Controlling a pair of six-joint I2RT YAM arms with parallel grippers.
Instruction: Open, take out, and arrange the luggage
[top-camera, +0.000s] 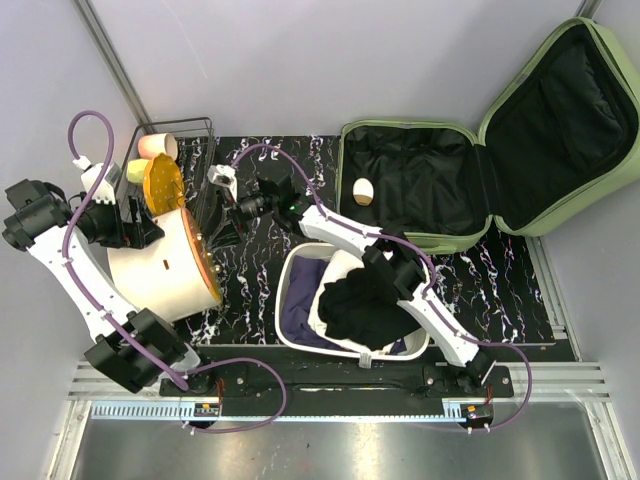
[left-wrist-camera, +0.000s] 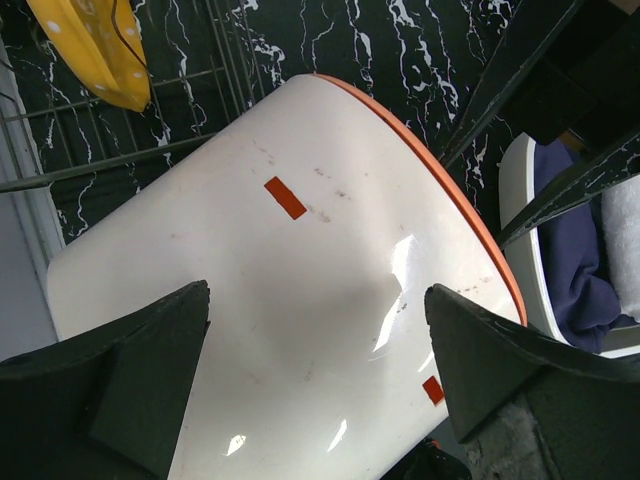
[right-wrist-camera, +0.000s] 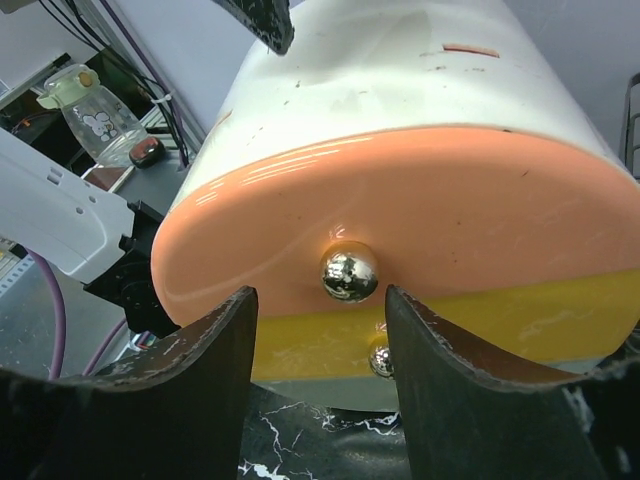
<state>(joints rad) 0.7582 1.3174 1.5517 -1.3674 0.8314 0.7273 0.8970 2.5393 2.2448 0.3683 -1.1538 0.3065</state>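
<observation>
Luggage (top-camera: 447, 242) lies unzipped at the table's far right; firm and holding its shape, I'd grip its stiff rim. Left gripper (left-wrist-camera: 315, 300) gapes over a drum (left-wrist-camera: 320, 200), right gripper (right-wrist-camera: 320, 300) open beside its knob (right-wrist-camera: 348, 272)

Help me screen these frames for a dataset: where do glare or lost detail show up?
Left wrist: bright glare patches on the white container, fingers dark and nearly featureless. Right wrist: a gloss streak across the orange lid, and the metal knob mirrors the room. Top external: even light, but the luggage lining is too black for detail.
</observation>
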